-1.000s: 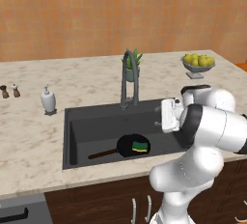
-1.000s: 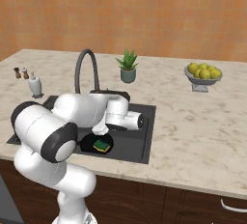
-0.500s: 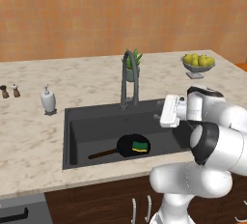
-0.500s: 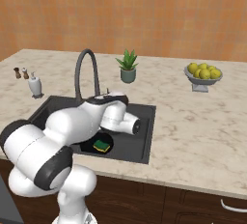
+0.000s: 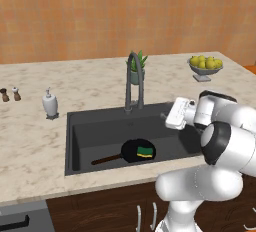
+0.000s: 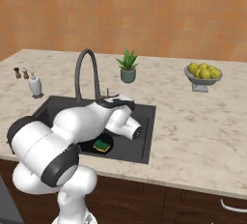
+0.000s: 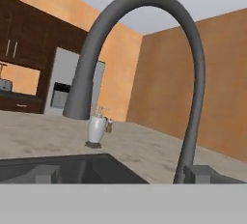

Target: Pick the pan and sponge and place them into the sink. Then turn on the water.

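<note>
In the sink, the pan is seen lying flat, handle to the left, with the sponge resting on it. The gripper is held released over the sink's right part, empty, near the faucet. A soap bottle is seen on the left.

No text, label, brand, number or sign can be read anywhere in these pictures. The soap bottle on the counter is plain white, and the robot's white body carries no readable marking.
</note>
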Robot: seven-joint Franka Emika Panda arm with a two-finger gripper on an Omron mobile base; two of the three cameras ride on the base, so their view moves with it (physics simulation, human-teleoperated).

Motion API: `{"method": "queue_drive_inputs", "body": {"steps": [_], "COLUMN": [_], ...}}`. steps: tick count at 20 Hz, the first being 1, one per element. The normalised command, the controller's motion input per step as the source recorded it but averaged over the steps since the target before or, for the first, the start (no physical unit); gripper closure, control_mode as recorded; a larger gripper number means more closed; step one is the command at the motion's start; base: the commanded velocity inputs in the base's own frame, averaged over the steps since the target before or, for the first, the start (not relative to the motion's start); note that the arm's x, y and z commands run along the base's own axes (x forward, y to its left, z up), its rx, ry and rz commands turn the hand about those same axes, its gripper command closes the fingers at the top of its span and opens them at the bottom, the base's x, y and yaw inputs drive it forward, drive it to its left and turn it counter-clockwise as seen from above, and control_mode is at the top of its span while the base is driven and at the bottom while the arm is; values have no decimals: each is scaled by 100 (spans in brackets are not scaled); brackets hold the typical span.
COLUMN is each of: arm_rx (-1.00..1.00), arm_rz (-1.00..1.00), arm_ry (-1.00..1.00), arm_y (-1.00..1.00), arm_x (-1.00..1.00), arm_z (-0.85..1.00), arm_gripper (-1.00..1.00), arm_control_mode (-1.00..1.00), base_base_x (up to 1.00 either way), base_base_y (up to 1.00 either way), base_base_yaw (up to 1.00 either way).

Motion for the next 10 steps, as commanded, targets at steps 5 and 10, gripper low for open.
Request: {"method": "queue_drive_inputs", "body": {"steps": [5, 10], "arm_rx": [3, -10], "arm_rz": [-13, -8], "arm_ry": [0, 0], "arm_y": [0, 0], "arm_x": [10, 4], "arm_z": [5, 13], "arm_gripper": [-100, -100], "arm_control_mode": [-100, -100], "base_base_x": [0, 0], "base_base_y": [0, 0], "base_base_yaw": [0, 0]}}
